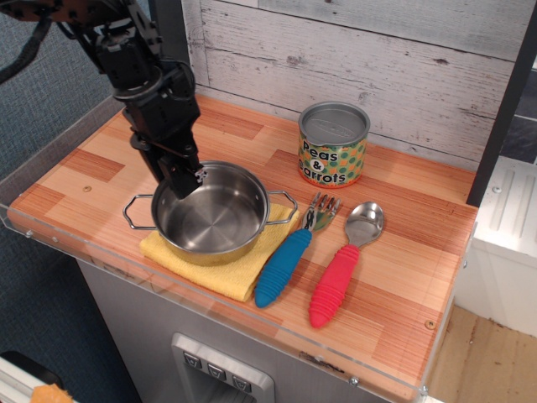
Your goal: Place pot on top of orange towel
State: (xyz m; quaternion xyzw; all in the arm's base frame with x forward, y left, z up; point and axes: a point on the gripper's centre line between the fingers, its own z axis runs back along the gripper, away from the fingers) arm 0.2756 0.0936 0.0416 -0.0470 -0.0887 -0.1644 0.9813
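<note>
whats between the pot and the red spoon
The blue-handled fork lies between the pot and the red spoon, as the single camera view shows.

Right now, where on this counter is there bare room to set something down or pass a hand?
Bare wood lies left of the pot, behind it toward the can, and right of the red spoon. It is crowded in the front middle: the orange towel, blue fork and spoon sit close together. The tool is at the pot's rear rim.
</note>
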